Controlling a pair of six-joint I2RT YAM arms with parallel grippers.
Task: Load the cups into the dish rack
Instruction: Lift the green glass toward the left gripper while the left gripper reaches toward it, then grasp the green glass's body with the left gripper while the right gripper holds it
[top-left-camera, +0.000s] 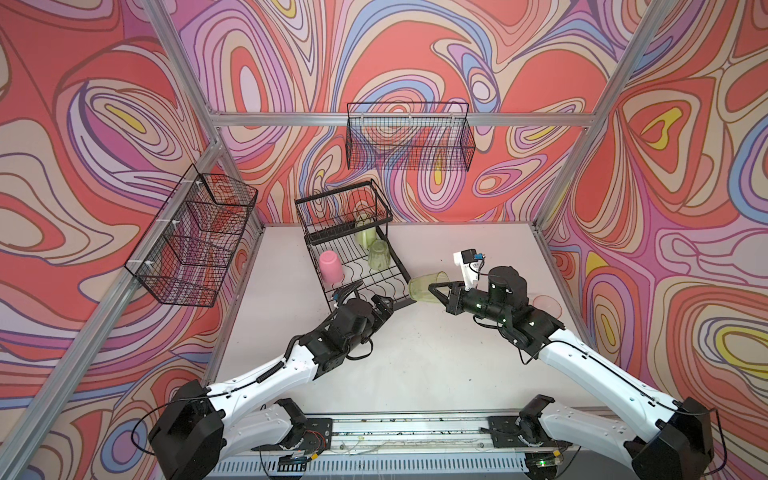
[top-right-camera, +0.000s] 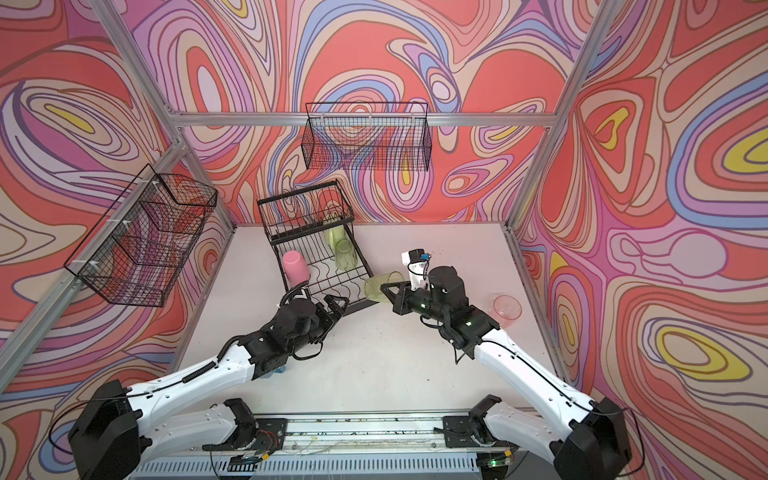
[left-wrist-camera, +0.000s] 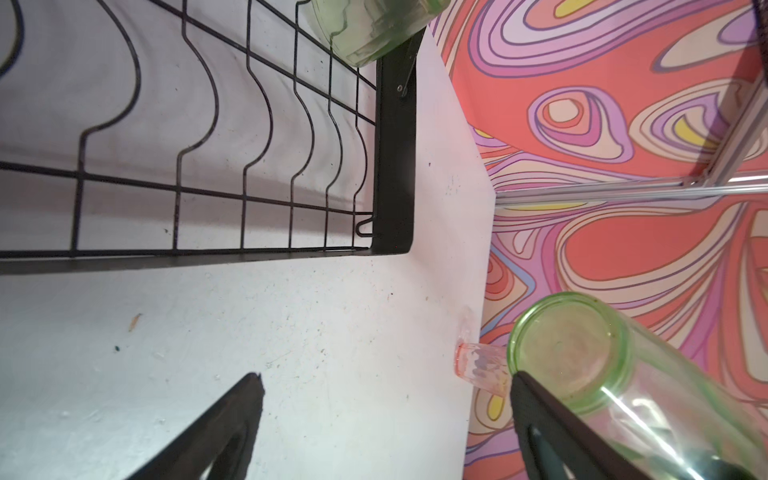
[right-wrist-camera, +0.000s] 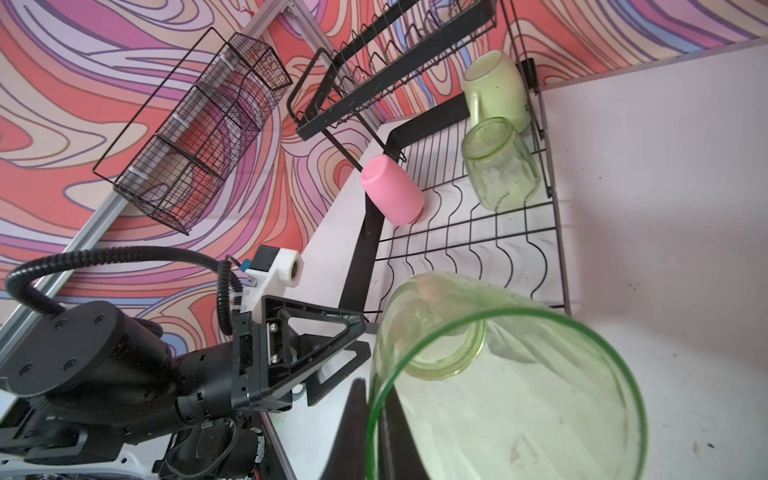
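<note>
Racked: three cups (top-left-camera: 378, 255). Right hand (top-left-camera: 433, 287) clamps green tumbler (top-left-camera: 419, 286); left hand (top-left-camera: 384, 302) apart. Pending: clear pink tumbler (top-right-camera: 506, 306), right edge of counter (top-left-camera: 415, 353).

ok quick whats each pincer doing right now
left pincer: open, holding nothing
right pincer: closed on the clear green tumbler, gripped at its rim

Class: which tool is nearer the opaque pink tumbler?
Left. The left tool is at the dish rack's front edge, near the opaque pink tumbler; the right tool, gripping a green tumbler, is off the rack's right side.
</note>
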